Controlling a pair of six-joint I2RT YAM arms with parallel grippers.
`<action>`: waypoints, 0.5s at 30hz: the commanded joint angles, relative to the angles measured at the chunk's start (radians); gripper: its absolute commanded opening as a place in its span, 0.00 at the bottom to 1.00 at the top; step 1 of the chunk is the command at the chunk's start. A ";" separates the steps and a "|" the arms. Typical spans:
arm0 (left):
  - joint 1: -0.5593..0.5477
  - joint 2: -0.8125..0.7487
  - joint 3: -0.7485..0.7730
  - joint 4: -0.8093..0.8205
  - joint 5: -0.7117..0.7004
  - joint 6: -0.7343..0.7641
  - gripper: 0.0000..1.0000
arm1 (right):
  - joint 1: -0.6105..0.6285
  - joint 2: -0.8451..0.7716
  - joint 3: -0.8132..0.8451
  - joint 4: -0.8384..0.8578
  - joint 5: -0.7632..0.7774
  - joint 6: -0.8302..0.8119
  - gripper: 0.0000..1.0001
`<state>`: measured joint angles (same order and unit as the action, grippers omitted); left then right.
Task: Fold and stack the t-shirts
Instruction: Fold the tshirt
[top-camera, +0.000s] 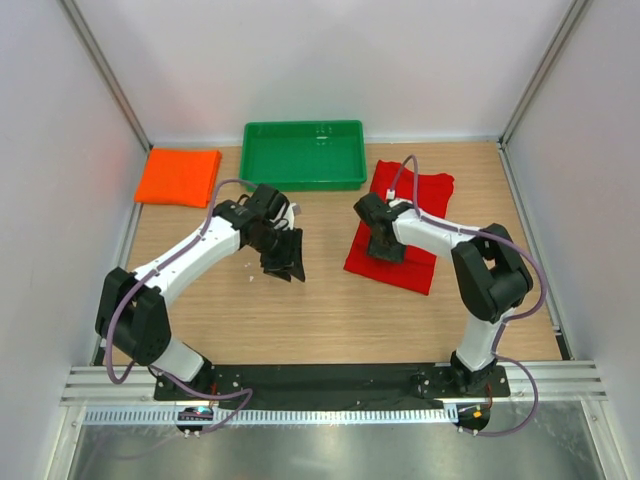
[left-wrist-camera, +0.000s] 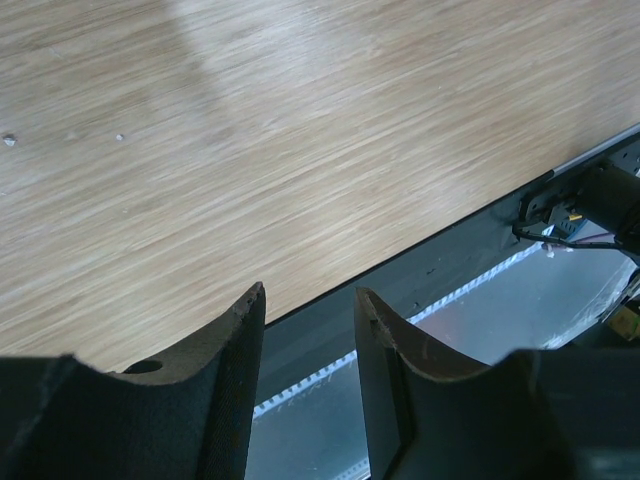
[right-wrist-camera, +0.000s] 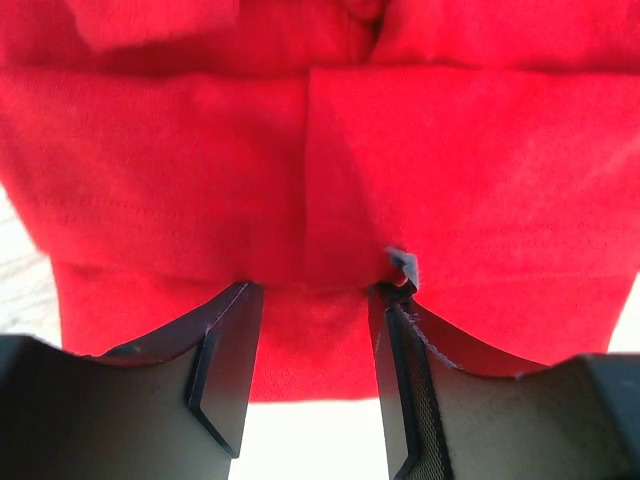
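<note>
The red t-shirt lies partly folded on the right of the table, a long shape running from the back toward me. My right gripper is open over its near half, with the fingertips down on the cloth. In the right wrist view red cloth with a lengthwise fold fills most of the frame and shows between the jaws. The orange t-shirt lies folded flat at the back left. My left gripper is open and empty above bare wood mid-table; its wrist view shows nothing between the jaws.
A green plastic tray stands empty at the back centre, between the two shirts. White walls close the sides and back. The black base rail runs along the near table edge.
</note>
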<state>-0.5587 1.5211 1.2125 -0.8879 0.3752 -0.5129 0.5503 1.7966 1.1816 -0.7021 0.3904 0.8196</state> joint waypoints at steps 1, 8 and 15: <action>-0.001 -0.018 0.025 0.000 0.034 0.028 0.42 | -0.036 0.010 0.042 0.038 0.048 -0.033 0.53; -0.001 0.007 0.050 -0.009 0.034 0.028 0.42 | -0.130 0.055 0.145 0.044 0.053 -0.163 0.53; -0.001 0.021 0.071 -0.016 0.028 0.017 0.41 | -0.237 0.222 0.424 -0.002 0.008 -0.322 0.54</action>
<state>-0.5587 1.5360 1.2434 -0.8948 0.3862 -0.5068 0.3511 1.9663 1.4593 -0.6975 0.3977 0.6010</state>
